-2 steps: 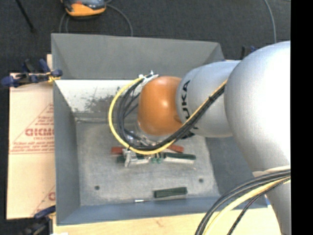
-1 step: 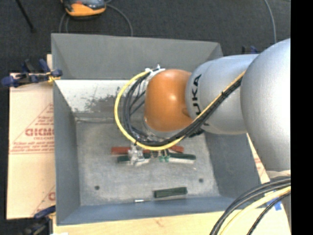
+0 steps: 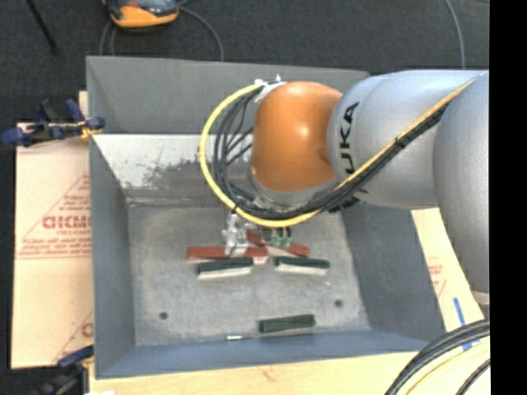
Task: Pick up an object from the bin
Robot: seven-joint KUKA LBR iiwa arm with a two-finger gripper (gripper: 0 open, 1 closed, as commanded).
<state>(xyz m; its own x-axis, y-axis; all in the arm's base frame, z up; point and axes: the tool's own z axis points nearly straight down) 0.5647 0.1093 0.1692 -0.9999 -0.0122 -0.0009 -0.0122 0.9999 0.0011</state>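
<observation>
Starting at the left wall of the bin [image 3: 107, 262], the floor is bare as far as mid-frame, where a small cluster of flat pieces lies. First comes a red strip [image 3: 206, 253], lying level, with the left bar [image 3: 224, 271], green over white, just below it and seemingly touching. The tool [image 3: 237, 241] hangs under the orange cover [image 3: 292, 138], low over the strip's middle, where the pieces crowd together. Whether it is wide or narrow I cannot tell, and nothing can be seen held in it. To its right lies the right bar [image 3: 301, 264], of the same make. A dark bar [image 3: 286, 324] lies well apart, near the lower wall.

The thing to pick is probably one of the cluster. These pieces are thin and lie flat, so the grip likely has to go across a narrow side, low against the floor. Centre on one piece only — a neighbour caught along with it could tip or drop on the lift. Close fully, then rise straight up — a sideways drag would scatter the rest.
</observation>
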